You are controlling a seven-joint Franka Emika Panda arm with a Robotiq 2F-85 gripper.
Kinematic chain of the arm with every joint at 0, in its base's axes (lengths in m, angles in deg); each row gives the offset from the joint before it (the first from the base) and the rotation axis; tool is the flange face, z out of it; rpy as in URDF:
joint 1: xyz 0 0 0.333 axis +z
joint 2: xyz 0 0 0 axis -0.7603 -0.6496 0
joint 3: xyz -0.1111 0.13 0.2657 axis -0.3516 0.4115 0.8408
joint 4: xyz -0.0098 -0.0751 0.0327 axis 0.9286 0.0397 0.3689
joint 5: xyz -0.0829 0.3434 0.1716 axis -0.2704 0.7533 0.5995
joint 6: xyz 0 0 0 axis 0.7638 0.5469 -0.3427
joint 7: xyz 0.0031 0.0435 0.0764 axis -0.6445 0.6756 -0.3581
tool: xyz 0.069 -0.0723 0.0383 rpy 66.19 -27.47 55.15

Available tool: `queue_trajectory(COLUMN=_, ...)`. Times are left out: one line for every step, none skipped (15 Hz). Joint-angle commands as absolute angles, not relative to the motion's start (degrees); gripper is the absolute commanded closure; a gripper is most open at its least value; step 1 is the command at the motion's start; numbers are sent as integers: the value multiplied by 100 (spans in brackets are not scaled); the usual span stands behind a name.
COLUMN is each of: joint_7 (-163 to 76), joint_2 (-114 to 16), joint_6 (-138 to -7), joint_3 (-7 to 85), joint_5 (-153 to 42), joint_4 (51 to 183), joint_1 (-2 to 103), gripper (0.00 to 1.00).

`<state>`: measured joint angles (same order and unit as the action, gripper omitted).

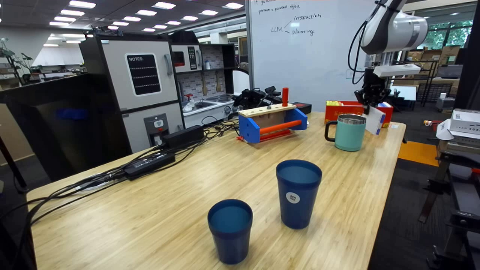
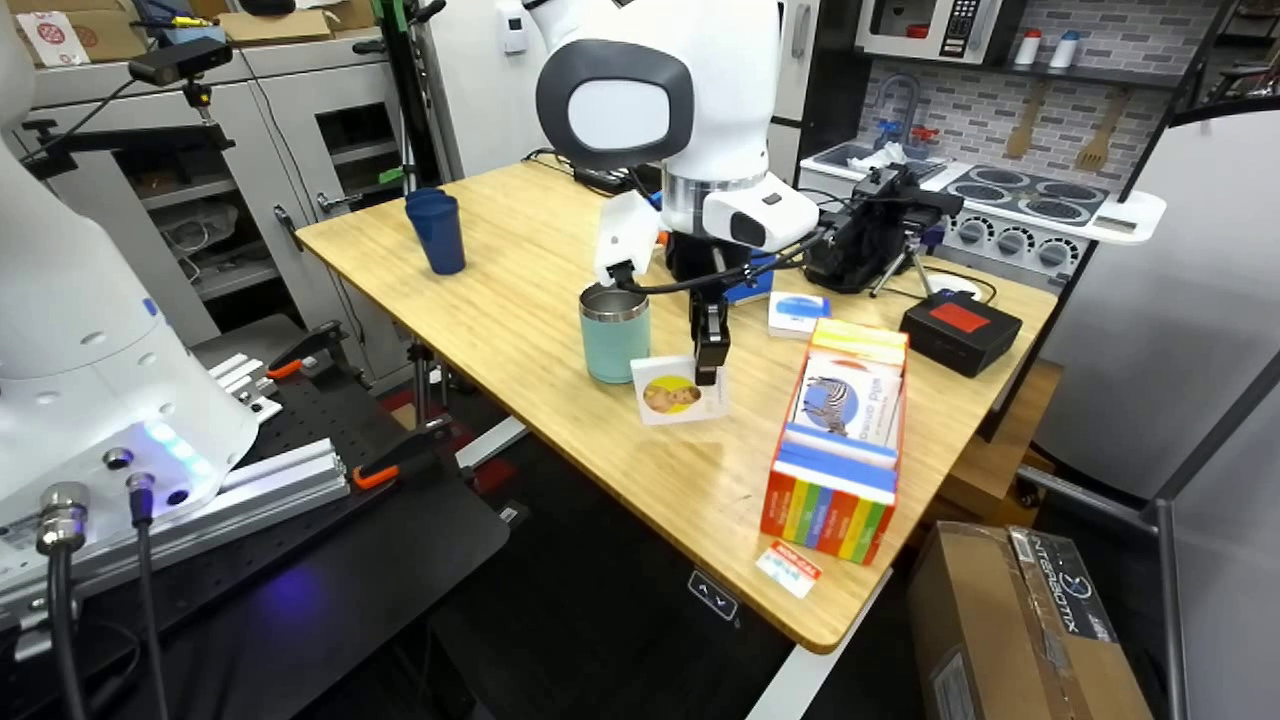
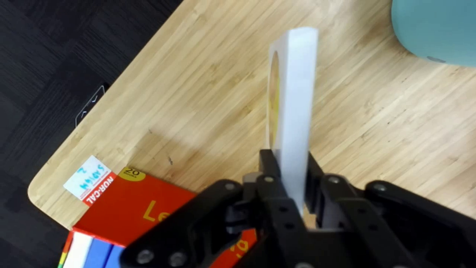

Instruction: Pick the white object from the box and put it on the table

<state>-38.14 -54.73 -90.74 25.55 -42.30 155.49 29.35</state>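
Trouble, from where I stand, would most likely start at the steel-rimmed, black-handled teal mug [image 1: 349,135]: in an exterior view, the black two-fingered end effector [image 1: 368,108] holds the thin, square white slab [image 1: 374,120] near it, and a sideways drift while lowering could knock the mug or wrench the slab askew. The low red-orange open cardboard box [image 1: 339,112] stands farther back, the slab out of it, so I'd call the picking done and only the setting-down on the light wood-grain tabletop [image 1: 168,213] left. In an exterior view, the fingers [image 2: 710,345] hold the slab near an upper corner, so it might pivot if its lower edge landed unevenly; let go upright on so narrow a base, it could topple. Whether that edge touches the tabletop, I can't tell. Its broad face there is white, printed with a round yellow picture. In the wrist view, the end effector is clamped on the slab's near end, one finger to each side, the mug apart from it; edge-on, the slab looks stiff, flat and straight, like a small book, its long edge plain white.
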Motion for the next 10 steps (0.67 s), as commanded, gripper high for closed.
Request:
queue_trajectory(joint_7=-3987, joint_2=-5499, joint_6=-8815, joint_3=2527, joint_5=-4380, joint_4=15411, joint_1=2929, gripper=48)
queue_trajectory(joint_7=-3989, joint_2=-5498, joint_6=-8809, joint_3=2534, joint_5=-4367, joint_4=15405, joint_1=2925, gripper=39)
queue_trajectory(joint_7=-3994, joint_2=-5499, joint_6=-8807, joint_3=2536, joint_5=-4361, joint_4=15399, joint_1=2924, gripper=32)
queue_trajectory(joint_7=-4000, joint_2=-5499, joint_6=-8808, joint_3=2539, joint_5=-4354, joint_4=15394, joint_1=2922, gripper=24)
queue_trajectory(joint_7=-4003, joint_2=-5500, joint_6=-8817, joint_3=2540, joint_5=-4351, joint_4=15392, joint_1=2921, gripper=18)
queue_trajectory(joint_7=-4008, joint_2=-5500, joint_6=-8829, joint_3=2541, joint_5=-4348, joint_4=15392, joint_1=2921, gripper=11)
queue_trajectory(joint_7=-4018, joint_2=-5500, joint_6=-8835, joint_3=2538, joint_5=-4349, joint_4=15390, joint_1=2924, gripper=3)
queue_trajectory(joint_7=-4117, joint_2=-5511, joint_6=-8869, joint_3=2484, joint_5=-4400, joint_4=15392, joint_1=2965, gripper=1)
queue_trajectory(joint_7=-4192, joint_2=-5514, joint_6=-8898, joint_3=2455, joint_5=-4421, joint_4=15394, joint_1=2986, gripper=0)
queue_trajectory(joint_7=-4418, joint_2=-5525, joint_6=-8927, joint_3=2348, joint_5=-4513, joint_4=15399, joint_1=3064, gripper=0)
